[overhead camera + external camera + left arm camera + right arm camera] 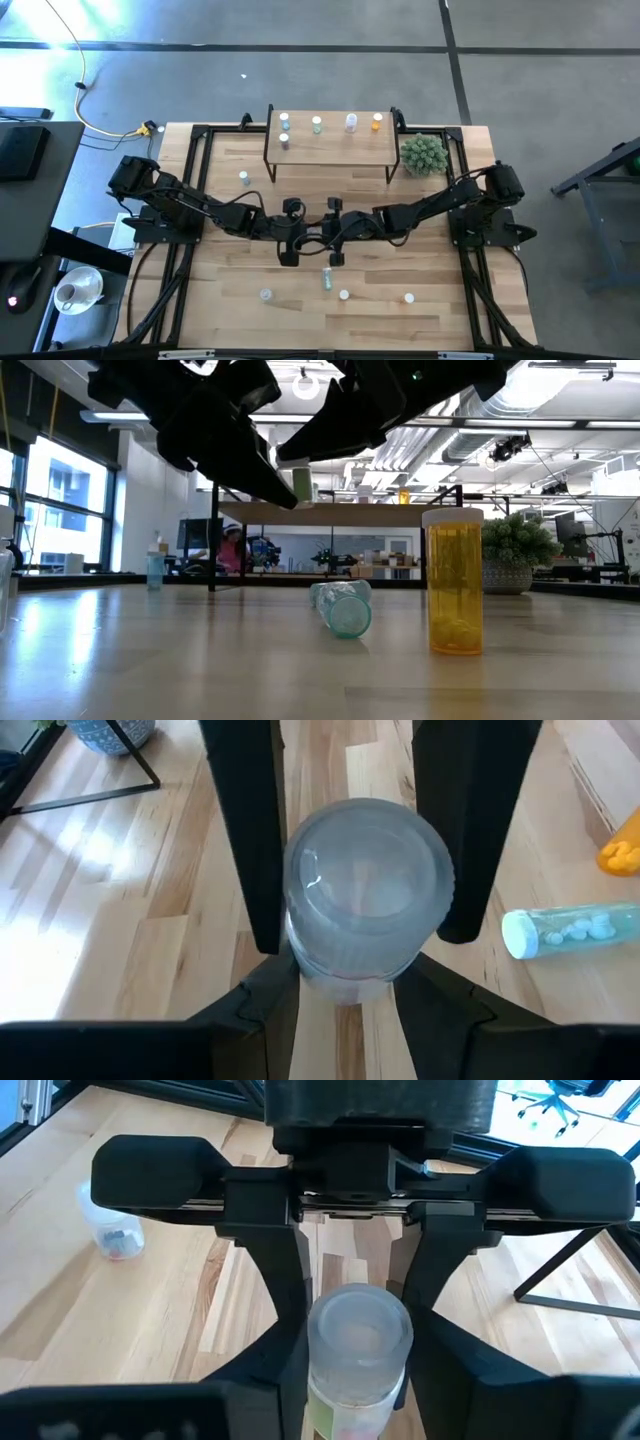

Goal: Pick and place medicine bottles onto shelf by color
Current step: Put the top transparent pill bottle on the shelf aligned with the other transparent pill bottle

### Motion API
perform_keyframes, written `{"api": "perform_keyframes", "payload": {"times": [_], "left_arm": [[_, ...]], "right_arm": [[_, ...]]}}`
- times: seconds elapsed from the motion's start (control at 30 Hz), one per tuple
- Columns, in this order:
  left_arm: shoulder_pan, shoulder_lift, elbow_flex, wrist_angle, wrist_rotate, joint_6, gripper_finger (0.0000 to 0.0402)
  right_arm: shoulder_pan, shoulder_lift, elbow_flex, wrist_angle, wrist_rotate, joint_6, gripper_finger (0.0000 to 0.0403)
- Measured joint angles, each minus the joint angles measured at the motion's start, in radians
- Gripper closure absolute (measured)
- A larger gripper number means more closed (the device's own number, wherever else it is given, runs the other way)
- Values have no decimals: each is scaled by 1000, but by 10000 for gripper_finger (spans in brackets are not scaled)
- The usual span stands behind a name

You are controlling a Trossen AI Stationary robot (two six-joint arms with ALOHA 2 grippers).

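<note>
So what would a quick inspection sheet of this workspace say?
Surface: wood table, nothing spilled.
Job's things: five bottles standing on the shelf. Others are loose on the table. The green bottle lies on its side.
Clutter: plant beside the shelf.
Grippers: the right gripper holds a clear bottle mid-table. The left gripper is close beside it.
Cables: yellow cable on the floor, off the table.
Surroundings: open workshop, with a person far behind the table.
</note>
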Motion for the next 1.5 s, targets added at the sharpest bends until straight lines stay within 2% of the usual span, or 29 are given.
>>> {"api": "perform_keyframes", "payload": {"times": [0.3,0.47,0.6,0.7,0.87,1.0,1.27,1.5], "left_arm": [[0,0,0,1,-6,-48,222],[0,0,0,3,-19,-42,191],[0,-17,0,-7,-80,-34,167],[0,-42,0,-34,-93,-21,160],[0,-103,36,-150,-92,-15,159],[0,-166,42,-183,-90,-5,159],[9,-311,43,-200,-65,29,158],[43,-436,43,-244,-54,30,158]], "right_arm": [[0,-2,0,-5,1,-3,271],[1,-44,0,-63,78,-3,278],[1,-106,0,-114,105,5,279],[1,-161,0,-132,125,-2,280],[-4,-255,-1,-157,232,-44,280],[-23,-335,-2,-191,273,-56,276],[-122,-437,-4,-216,317,-49,274],[-304,-448,-107,-123,278,38,273]]}}
